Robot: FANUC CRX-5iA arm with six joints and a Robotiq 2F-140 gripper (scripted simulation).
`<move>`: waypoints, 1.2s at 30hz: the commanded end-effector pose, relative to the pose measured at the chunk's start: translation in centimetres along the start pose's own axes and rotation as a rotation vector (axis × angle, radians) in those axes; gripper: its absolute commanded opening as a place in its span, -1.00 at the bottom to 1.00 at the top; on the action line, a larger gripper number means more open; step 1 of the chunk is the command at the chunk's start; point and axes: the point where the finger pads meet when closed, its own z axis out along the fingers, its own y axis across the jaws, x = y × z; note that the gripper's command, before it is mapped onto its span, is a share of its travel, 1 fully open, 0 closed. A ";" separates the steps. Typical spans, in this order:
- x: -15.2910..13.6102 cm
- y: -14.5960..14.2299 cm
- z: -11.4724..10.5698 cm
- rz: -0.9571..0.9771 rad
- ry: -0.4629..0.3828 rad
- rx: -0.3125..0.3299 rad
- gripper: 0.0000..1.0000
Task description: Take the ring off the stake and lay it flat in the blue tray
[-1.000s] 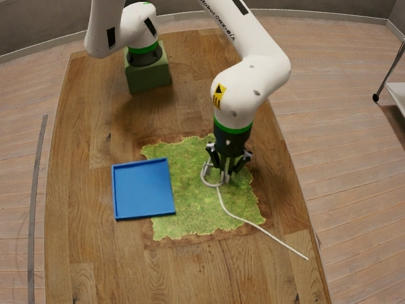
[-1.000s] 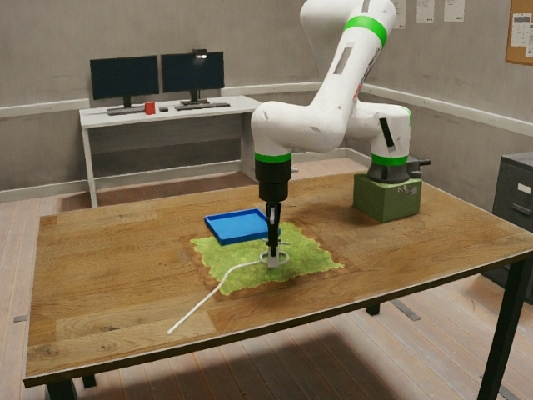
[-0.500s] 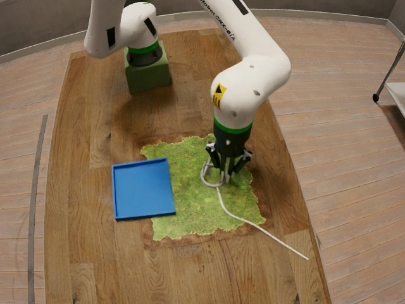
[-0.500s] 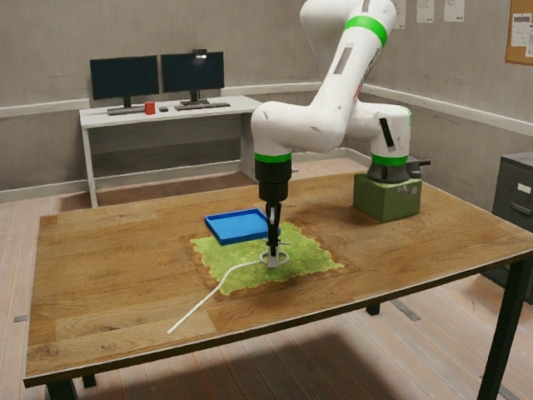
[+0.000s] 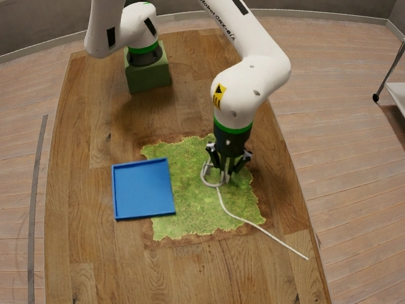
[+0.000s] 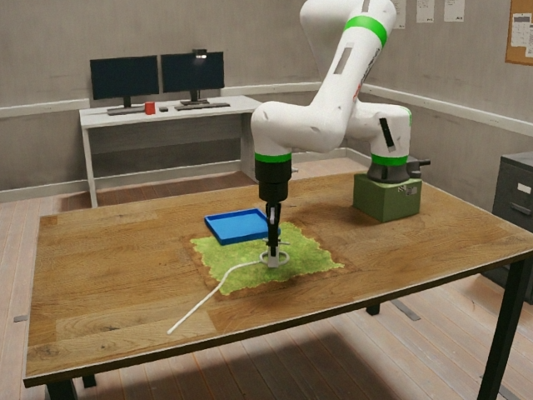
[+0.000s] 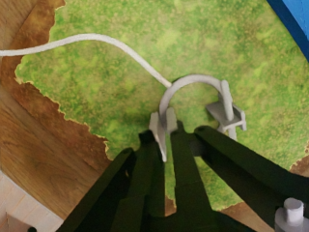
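Nearby, blue tray (image 5: 142,186) w/ fingers clamped on ring (image 7: 187,84), cord (image 5: 261,230) trailing.

You have a thin white ring (image 7: 187,80), a rope trailing from it, lying low on the green mat around a short white stake (image 7: 226,100). Your blue tray (image 5: 142,188), shallow and square, sits flat beside it, overlapping the mat's edge.
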 end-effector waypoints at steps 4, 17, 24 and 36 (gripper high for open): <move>0.0 -0.1 -0.1 0.000 0.001 0.003 -0.80; 0.0 -0.1 -0.1 0.000 0.001 0.003 -0.80; 0.0 -0.1 -0.1 0.000 0.001 0.003 -0.80; -0.1 0.5 -0.3 0.000 0.001 0.003 -0.80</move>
